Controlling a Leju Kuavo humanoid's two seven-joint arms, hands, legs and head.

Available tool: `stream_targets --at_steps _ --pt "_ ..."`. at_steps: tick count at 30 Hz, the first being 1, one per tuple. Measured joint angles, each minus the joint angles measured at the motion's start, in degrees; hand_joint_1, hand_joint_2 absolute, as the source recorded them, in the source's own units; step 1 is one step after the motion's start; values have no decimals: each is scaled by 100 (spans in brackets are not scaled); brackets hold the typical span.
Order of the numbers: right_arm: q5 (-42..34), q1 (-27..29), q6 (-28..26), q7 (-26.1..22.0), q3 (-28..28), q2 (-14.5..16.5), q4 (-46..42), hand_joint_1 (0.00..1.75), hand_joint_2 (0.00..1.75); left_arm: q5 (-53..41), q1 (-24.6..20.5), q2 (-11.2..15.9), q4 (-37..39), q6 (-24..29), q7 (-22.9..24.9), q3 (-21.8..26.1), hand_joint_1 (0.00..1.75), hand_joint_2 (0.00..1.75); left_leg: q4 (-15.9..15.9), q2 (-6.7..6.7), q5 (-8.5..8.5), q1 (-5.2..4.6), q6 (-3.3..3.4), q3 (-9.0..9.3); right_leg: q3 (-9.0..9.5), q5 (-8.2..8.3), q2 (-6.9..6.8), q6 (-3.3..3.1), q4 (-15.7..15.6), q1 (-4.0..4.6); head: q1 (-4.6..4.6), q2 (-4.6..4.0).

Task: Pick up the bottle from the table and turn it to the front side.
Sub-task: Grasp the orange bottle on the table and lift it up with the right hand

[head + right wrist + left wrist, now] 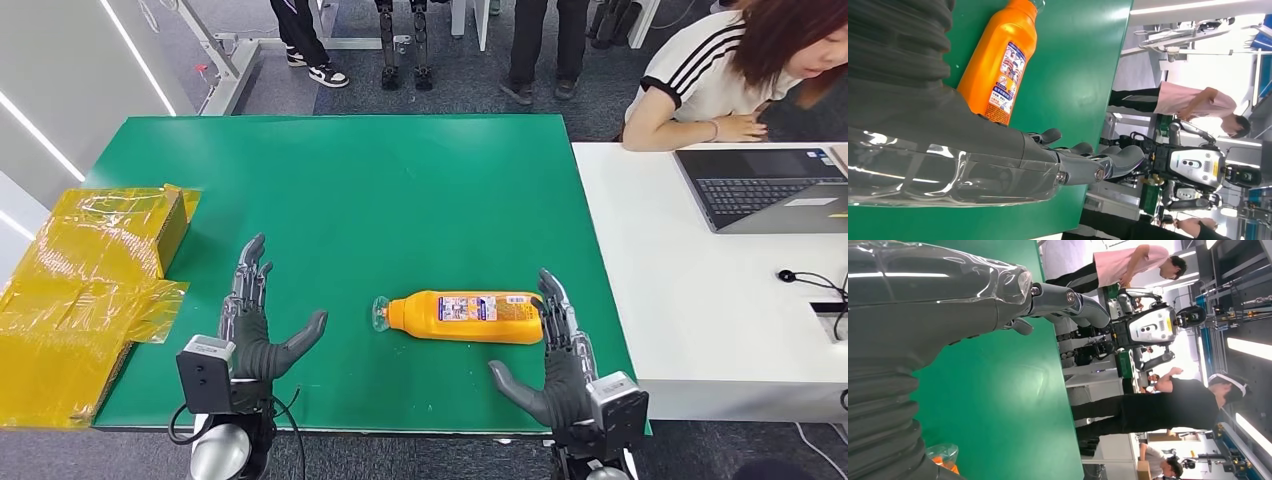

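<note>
While both arms reach over the near edge of the green surface point(400, 180), the orange bottle point(470, 317) lies flat on its side between them, nearer the right. It has a clear cap and a printed label with blue, red and white patches facing upward. Its long axis runs across the surface from left to right, with the cap toward the left robot hand point(255, 325) and the base toward the right robot hand point(560, 350). Both are spread, fingers apart and holding nothing; the left one is well apart from the cap, while the right one's fingertips are well above the base, not touching it. From the right wrist the label shows far closer, with small pictures on it, and the fingers stretch out past the base with bare green between. From the left wrist, clear film point(943, 270) covers that hand. Crumpled yellow wrapping point(80, 290) lies at the surface's left edge, and a person point(740, 70) leans on the white desk point(690, 300) by a laptop point(765, 185).
</note>
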Motion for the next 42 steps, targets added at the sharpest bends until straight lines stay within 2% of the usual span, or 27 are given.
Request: stream_targets --at_steps 14,21,26,32,42 --pt "191 -143 50 31 -18 0 71 0 175 37 -238 -40 174 -50 0 2 0 175 0 0 0 0 0 0 0 0 1 0 0 0 0 0" --pt "1088 -511 -279 227 -61 -87 313 0 175 37 -255 -87 272 -59 -1 -8 0 175 1 1 0 0 0 0 0 1 2 0 0 0 1 0" --pt "1836 -1084 -443 609 -19 -394 829 0 175 26 -254 -97 319 -83 -3 -56 0 175 3 3 1 -1 0 1 1 4 3 -1 0 0 0 0" --pt "2055 -2062 103 1063 281 -811 1895 0 175 31 -265 -94 393 -105 -6 -166 0 175 6 4 2 0 2 2 2 11 5 1 1 -1 0 0" --pt "2294 -3644 1537 1416 1395 -1073 4021 0 175 190 -430 -51 649 -160 -64 -319 0 175 6 2 5 1 1 2 1 11 4 -1 3 0 -1 0"
